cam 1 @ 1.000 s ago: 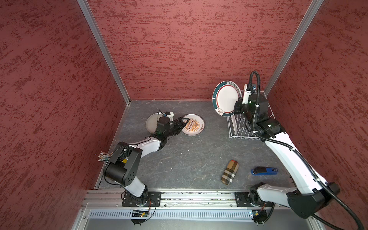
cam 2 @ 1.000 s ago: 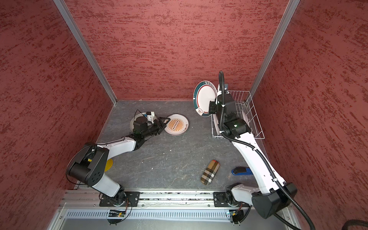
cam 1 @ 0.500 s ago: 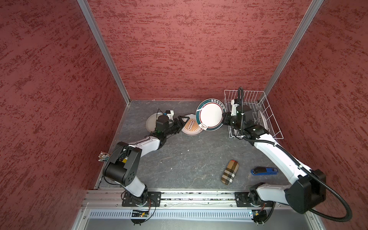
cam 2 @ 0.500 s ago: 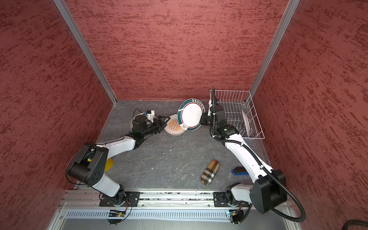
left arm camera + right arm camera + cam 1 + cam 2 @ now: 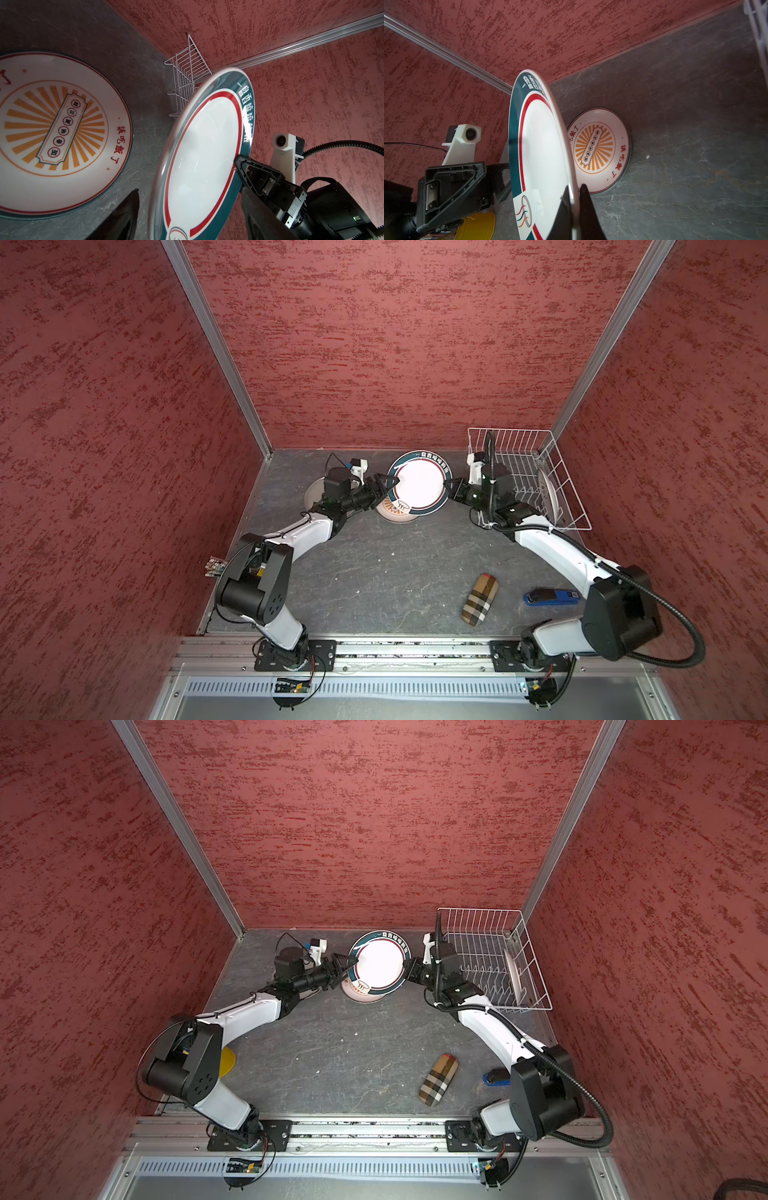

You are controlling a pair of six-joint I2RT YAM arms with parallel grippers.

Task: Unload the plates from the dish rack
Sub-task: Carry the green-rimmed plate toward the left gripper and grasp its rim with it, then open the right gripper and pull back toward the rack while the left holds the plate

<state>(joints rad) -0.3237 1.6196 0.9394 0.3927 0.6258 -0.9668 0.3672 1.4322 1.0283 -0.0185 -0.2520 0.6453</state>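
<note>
Right gripper (image 5: 452, 488): clamped on one edge of the tilted round white china plate with dark green lettered rim (image 5: 417, 485).
Left gripper (image 5: 384, 488): spread wide around the plate's other edge.

Both top views are bright, with even light from above. The red walls (image 5: 374, 344) look sharp, and the shadows beside the arms on the grey table (image 5: 374, 572) are soft and short. The white centre of the teal-rimmed plate (image 5: 419, 483) is overexposed, almost without detail. In the left wrist view its near edge is blurred, glare washes out some rim lettering, and straight lines bend toward the edges. In the right wrist view the right gripper (image 5: 574, 192) is a dark unfocused shape, and a grey shadow crosses the plate.
</note>
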